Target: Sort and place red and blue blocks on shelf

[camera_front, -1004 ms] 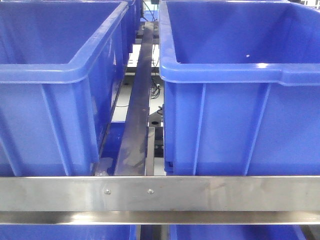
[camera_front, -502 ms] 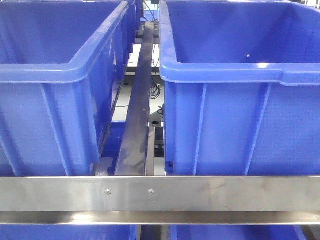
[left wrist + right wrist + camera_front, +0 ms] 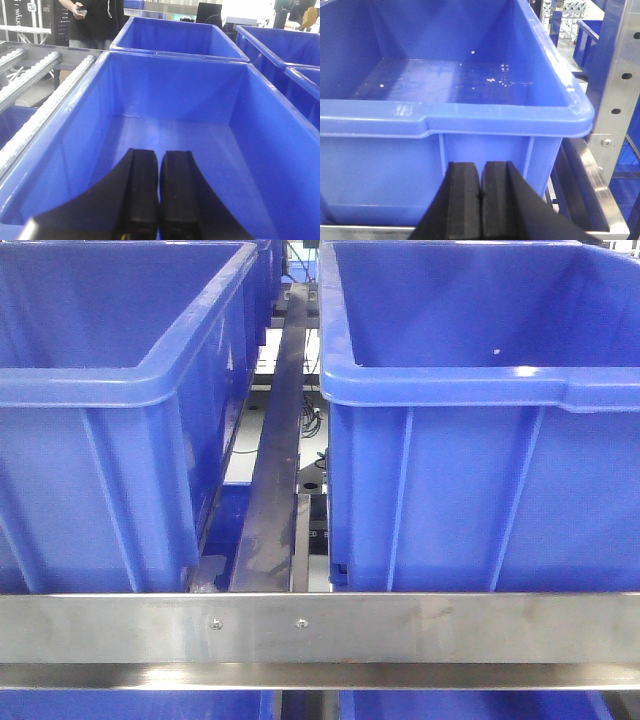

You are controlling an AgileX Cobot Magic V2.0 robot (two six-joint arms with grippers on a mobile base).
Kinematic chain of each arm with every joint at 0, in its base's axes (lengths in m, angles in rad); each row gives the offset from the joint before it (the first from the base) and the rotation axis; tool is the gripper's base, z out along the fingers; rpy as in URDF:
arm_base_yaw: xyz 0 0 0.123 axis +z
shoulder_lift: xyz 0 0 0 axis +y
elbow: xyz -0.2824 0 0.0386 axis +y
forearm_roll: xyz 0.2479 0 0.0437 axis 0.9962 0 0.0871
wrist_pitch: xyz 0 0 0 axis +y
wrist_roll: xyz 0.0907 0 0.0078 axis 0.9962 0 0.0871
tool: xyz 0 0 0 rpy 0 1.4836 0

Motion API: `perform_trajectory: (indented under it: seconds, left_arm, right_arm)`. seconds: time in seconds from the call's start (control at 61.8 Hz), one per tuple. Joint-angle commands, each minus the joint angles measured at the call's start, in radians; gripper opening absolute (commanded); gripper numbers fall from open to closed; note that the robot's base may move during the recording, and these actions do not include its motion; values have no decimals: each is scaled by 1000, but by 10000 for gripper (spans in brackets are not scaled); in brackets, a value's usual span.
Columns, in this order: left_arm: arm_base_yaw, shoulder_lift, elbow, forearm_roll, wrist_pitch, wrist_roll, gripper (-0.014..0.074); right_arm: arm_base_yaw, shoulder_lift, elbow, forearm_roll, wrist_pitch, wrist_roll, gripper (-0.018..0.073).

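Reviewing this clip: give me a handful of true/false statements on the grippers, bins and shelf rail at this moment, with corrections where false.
1. The left gripper is shut with nothing between its fingers. True.
2. The right gripper holds a red block. False: its fingers are pressed together with nothing between them, and no block shows in any view.
3. The bin below the left gripper has a blue block lying in it. False: the part of its floor in view is bare.
4. In the front view, two blue bins sit side by side behind a steel rail. True.
5. A person stands beyond the bins in the left wrist view. True.
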State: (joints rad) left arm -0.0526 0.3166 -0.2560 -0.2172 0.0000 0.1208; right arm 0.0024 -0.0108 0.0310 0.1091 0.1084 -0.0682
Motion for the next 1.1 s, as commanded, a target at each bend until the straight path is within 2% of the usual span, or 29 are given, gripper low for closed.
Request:
perform_trajectory:
  seconds: [0.0, 0.68, 0.728, 0.809, 0.907, 1.085]
  left_arm:
    - [1, 6, -30, -5, -82, -3, 122]
    - [1, 6, -30, -3, -82, -3, 122]
    - [4, 6, -27, -4, -105, -3, 123]
    - [15, 6, 7, 0, -232, -3, 122]
    - [19, -13, 67, 85, -344, -3, 122]
    - [19, -135, 192, 99, -343, -3, 122]
  right_arm:
    - [-1, -21, -24, 4, -80, 2, 68]
    - [-1, -21, -24, 4, -79, 2, 68]
    - [-1, -21, -24, 4, -79, 2, 68]
    - [-1, -21, -24, 4, -79, 2, 68]
    - [-1, -21, -24, 4, -79, 2, 68]
    - [-1, -21, -24, 4, -79, 2, 68]
